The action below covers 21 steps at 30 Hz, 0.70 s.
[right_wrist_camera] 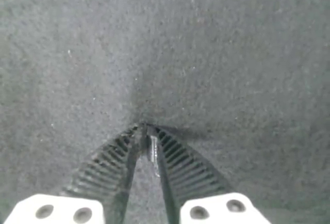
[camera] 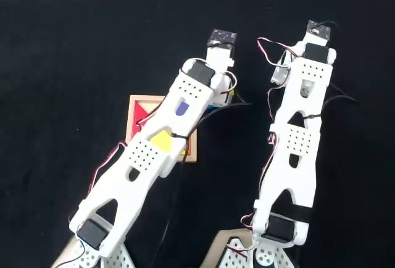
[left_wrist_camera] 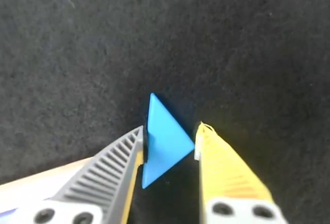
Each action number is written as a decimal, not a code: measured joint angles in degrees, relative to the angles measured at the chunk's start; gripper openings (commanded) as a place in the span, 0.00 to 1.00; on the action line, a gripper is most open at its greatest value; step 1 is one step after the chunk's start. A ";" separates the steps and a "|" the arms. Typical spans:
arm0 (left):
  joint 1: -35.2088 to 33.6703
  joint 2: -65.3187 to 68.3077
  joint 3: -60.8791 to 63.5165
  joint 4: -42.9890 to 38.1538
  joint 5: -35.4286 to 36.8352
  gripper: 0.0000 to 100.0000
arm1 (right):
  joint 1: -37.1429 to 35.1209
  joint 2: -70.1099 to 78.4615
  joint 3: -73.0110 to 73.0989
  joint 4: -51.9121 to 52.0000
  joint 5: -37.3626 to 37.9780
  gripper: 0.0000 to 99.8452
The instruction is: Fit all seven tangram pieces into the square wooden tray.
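While the left gripper (left_wrist_camera: 170,127) is clamped across the small blue triangle piece (left_wrist_camera: 162,146), the square wooden tray (camera: 130,117) sits just behind it.

**Tray left of centre, triangle past its far right corner**

The tray (camera: 147,98) lies on the table (camera: 62,64), left of centre, with a piece (camera: 142,117) in its left part. The left arm (camera: 148,157) stretches over the tray's right side. Just past the tray's far right corner, the triangle (left_wrist_camera: 164,141) sits between the fingers of the left gripper (left_wrist_camera: 170,130), touching both. The right gripper (right_wrist_camera: 145,129) is farther right, over the table and well apart from the tray.
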 measured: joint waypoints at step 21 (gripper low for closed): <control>-2.55 -17.49 -2.90 13.98 -27.16 0.15 | 0.00 0.00 0.00 0.00 0.00 0.01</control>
